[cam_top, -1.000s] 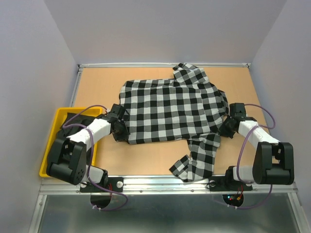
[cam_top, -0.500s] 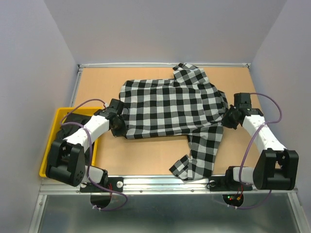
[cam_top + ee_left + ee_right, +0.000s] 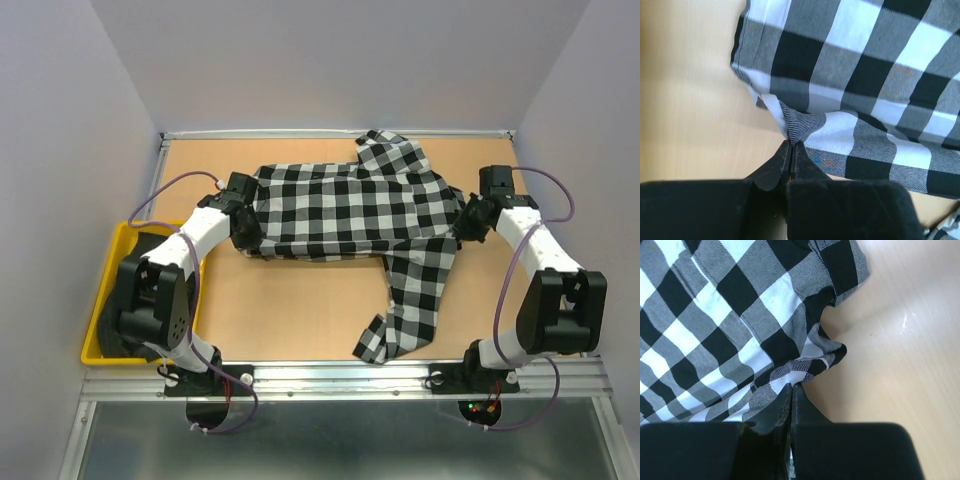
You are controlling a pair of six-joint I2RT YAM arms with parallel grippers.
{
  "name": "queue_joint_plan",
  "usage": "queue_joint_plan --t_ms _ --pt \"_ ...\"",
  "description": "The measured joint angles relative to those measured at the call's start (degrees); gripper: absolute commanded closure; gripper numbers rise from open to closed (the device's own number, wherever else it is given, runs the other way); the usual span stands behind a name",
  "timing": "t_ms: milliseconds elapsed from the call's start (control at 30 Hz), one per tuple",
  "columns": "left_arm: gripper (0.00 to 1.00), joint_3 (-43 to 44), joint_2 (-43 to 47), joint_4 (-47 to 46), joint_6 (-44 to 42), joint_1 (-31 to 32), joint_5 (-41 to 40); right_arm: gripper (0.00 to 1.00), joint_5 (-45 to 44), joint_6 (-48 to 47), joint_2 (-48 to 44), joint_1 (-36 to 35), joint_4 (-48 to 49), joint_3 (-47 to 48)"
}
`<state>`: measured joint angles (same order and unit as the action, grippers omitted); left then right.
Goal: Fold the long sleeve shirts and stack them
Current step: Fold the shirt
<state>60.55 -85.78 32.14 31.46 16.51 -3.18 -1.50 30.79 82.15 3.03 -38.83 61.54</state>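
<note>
The bench (image 3: 300,310) carries the black-and-white check shirt (image 3: 350,215), spread across its far half, with one sleeve trailing toward the near edge. A yellow tray (image 3: 100,310) sits at the left. The left hand (image 3: 791,146) pinches the shirt's left edge, and the right hand (image 3: 791,386) pinches its right edge.

Black-and-white check shirt (image 3: 350,210), yellow tray (image 3: 108,290)

Evenly, brightly lit from overhead, with soft short shadows along the check shirt (image 3: 350,210) on the table (image 3: 300,310). Sharp on the weave in both wrist views, dark and blurred on the left gripper (image 3: 791,146) and right gripper (image 3: 791,388) at bottom.
</note>
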Motion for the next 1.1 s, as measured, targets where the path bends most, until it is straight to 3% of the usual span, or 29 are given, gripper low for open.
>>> queue_joint_plan --t_ms 300,533,700,900,1100 --pt "0.95 9.4 -13.62 -1.64 -1.46 -0.24 -1.01 0.99 -0.24 -0.52 5.84 0.0 0.92 1.27" --pt "0.84 17.35 -18.82 -2.1 -2.54 -0.24 -1.97 0.96 -1.2 -0.5 9.03 0.0 3.08 1.77" --pt "0.8 17.59 -19.43 -2.38 -2.91 -0.24 -1.97 0.93 -1.88 -0.46 11.1 0.02 3.82 1.77" --pt "0.86 17.46 -21.42 -1.92 -3.43 -0.24 -1.81 0.94 -1.97 -0.44 12.17 0.0 4.57 1.81" --pt "0.87 13.11 -16.17 -1.44 -3.82 -0.22 -1.29 0.94 -1.95 -0.57 12.17 0.0 4.81 2.45"
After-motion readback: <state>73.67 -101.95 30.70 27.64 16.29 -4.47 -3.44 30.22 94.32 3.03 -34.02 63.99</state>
